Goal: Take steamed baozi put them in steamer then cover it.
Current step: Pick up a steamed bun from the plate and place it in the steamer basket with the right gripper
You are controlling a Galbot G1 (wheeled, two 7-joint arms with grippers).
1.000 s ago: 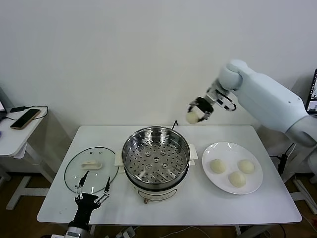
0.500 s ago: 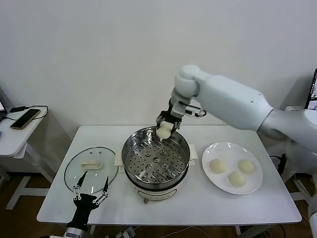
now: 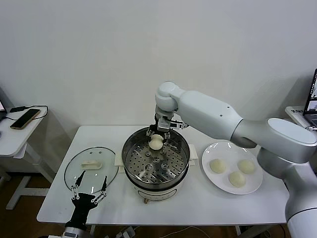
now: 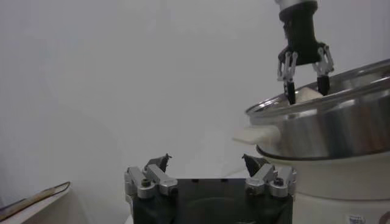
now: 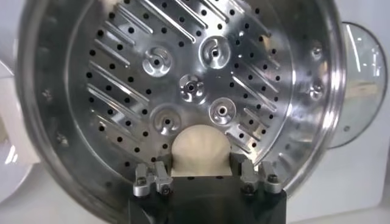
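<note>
Holding one steamed baozi (image 3: 155, 143) between its jaws, the right gripper (image 3: 156, 139) hangs just inside the steamer (image 3: 130, 148), over the far side of the perforated tray. The bun looks soft and light — easily dented, so a gentle hold across its round sides suits it. Three more wait on the white plate (image 3: 220, 183). The left gripper (image 3: 90, 190) idles spread wide near the cover (image 3: 91, 168).
</note>
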